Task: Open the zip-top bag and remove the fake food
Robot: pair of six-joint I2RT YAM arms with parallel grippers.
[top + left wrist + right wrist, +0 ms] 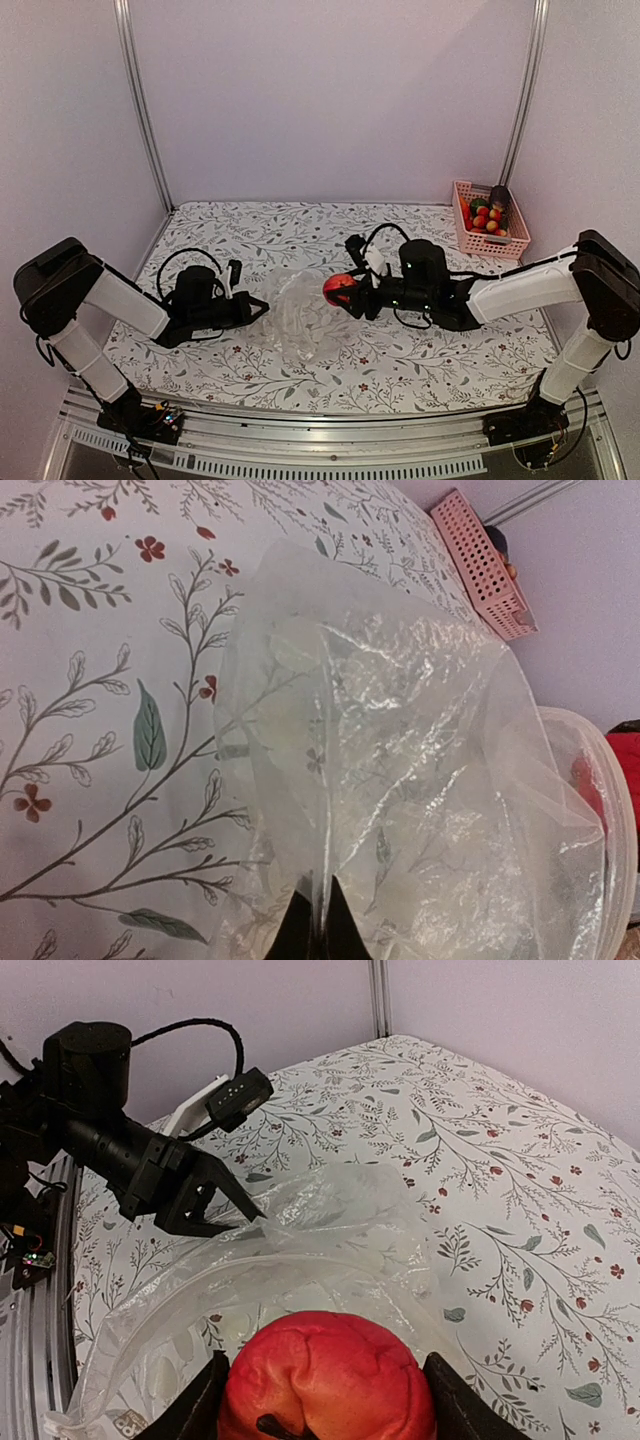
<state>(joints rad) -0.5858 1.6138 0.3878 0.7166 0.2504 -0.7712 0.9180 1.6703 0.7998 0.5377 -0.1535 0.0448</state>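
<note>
Red fake fruit (325, 1375) held over the open bag (298, 325)
The left gripper (252, 304) is pinched shut on the bag's edge; the right gripper (350, 292) clasps the fruit just above the bag's mouth. The film looks light, limp and slippery, best held by its stiffer zip rim

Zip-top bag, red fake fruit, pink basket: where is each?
zip-top bag (298, 322), top view, crinkled middle of the plastic.
red fake fruit (325, 1365), right wrist view, middle of its red skin.
pink basket (482, 568), left wrist view, slatted side wall.
</note>
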